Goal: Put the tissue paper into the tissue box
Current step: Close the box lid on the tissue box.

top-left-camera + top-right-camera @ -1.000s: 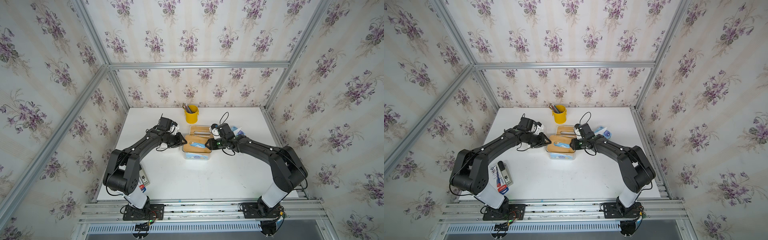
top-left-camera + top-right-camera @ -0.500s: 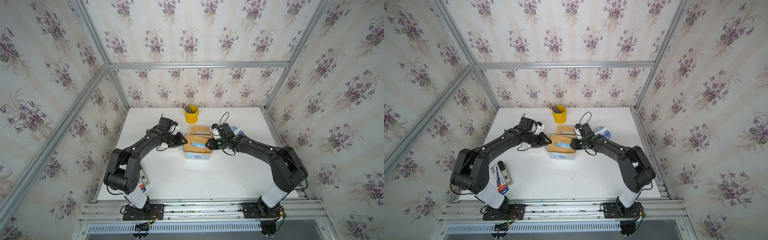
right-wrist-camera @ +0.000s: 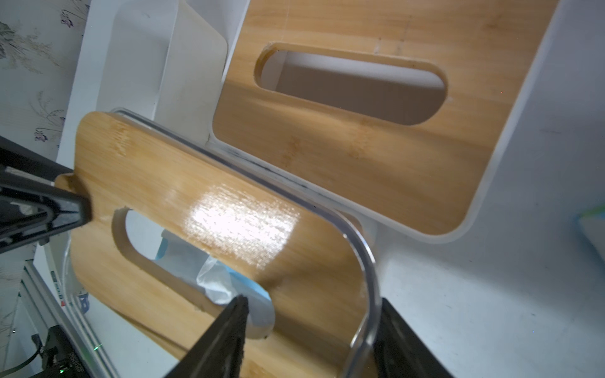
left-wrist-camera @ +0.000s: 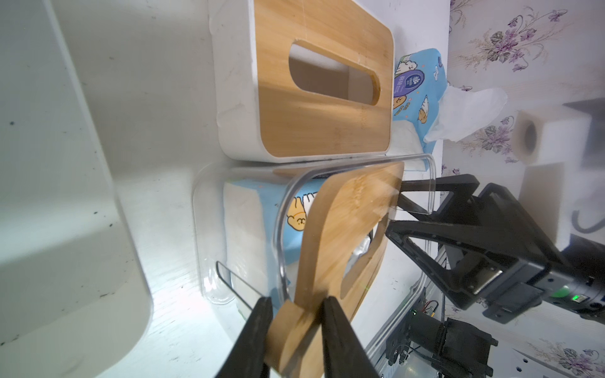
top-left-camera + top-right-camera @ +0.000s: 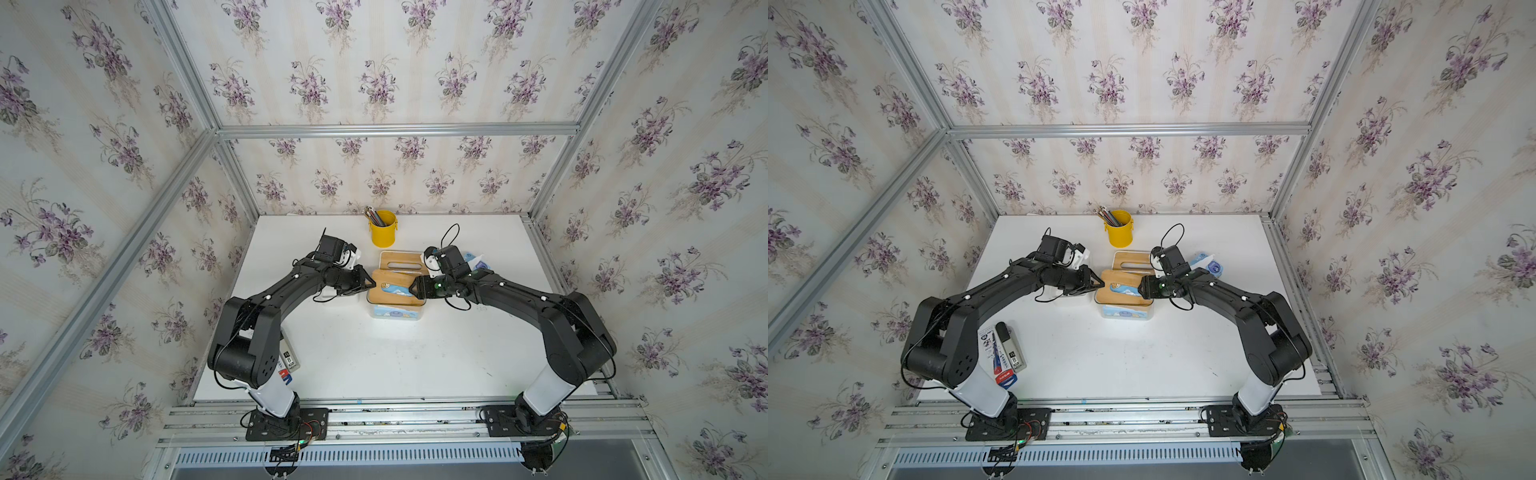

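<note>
Already inside: the blue-wrapped tissue pack (image 4: 296, 212) lies in the clear tissue box (image 5: 395, 315) at the middle of the worktop (image 5: 415, 365). A loose sheet shows through the slot of the bamboo lid (image 3: 229, 209), which sits tilted and skewed over the opening, not yet seated. The left claw (image 4: 296, 304) is clamped on the lid's end tab. The right claw (image 3: 312, 304) stands with jaws apart at the opposite end, one finger over the slot and the other outside the box's clear wall, gripping nothing.

What is left, by the look of it, is closing the box. Doing that well means squaring the lid to the rim first, then lowering it level so both ends drop in together. The raised sheet belongs under the slot, not trapped at the edge. The grip on the tab is best released only once the lid lies flush.

A white box (image 5: 401, 262) with its own bamboo top sits just behind the clear one, touching or nearly so, leaving little room to swing that way. A spare tissue pack (image 5: 473, 262) and a yellow pencil cup (image 5: 383, 228) stand apart.
</note>
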Robot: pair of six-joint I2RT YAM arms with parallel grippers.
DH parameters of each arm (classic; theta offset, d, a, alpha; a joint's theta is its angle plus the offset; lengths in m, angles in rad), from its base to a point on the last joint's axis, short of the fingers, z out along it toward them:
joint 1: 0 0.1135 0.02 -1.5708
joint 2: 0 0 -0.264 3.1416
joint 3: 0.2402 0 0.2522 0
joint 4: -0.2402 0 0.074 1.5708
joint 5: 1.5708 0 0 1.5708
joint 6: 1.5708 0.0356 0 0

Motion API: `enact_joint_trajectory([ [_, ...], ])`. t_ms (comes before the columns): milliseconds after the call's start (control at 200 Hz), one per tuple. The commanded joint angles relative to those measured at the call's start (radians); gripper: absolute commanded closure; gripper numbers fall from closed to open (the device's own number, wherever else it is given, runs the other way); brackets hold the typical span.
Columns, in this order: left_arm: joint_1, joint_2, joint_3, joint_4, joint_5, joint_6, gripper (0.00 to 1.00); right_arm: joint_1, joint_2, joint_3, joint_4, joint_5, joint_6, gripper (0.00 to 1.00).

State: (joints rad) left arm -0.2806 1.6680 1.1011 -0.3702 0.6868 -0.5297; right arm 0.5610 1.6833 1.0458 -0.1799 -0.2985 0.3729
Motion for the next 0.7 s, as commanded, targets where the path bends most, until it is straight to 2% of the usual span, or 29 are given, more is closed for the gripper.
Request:
enact_joint_trajectory([
  [0,-0.004,0.006,-0.018,-0.028,0.047,0.0,0.68,-0.004,-0.013,-0.012,0.122,-0.163,0.032,0.34],
  [195,-0.003,-0.001,-0.039,0.018,0.068,-0.036,0.66,-0.009,-0.013,-0.045,0.199,-0.252,0.088,0.33],
  [410,-0.005,-0.007,-0.058,0.053,0.09,-0.067,0.63,-0.009,-0.008,-0.06,0.235,-0.288,0.123,0.33],
  [540,-0.005,-0.017,-0.073,0.081,0.1,-0.091,0.62,-0.009,-0.01,-0.061,0.237,-0.291,0.131,0.33],
  [554,-0.005,-0.019,-0.075,0.081,0.099,-0.092,0.61,-0.042,-0.009,-0.061,0.236,-0.291,0.131,0.33],
  [609,-0.004,-0.021,-0.075,0.077,0.094,-0.092,0.6,-0.05,-0.008,-0.06,0.228,-0.288,0.129,0.32],
  [694,-0.004,-0.029,-0.072,0.058,0.069,-0.079,0.58,-0.055,-0.012,-0.052,0.19,-0.251,0.107,0.31],
])
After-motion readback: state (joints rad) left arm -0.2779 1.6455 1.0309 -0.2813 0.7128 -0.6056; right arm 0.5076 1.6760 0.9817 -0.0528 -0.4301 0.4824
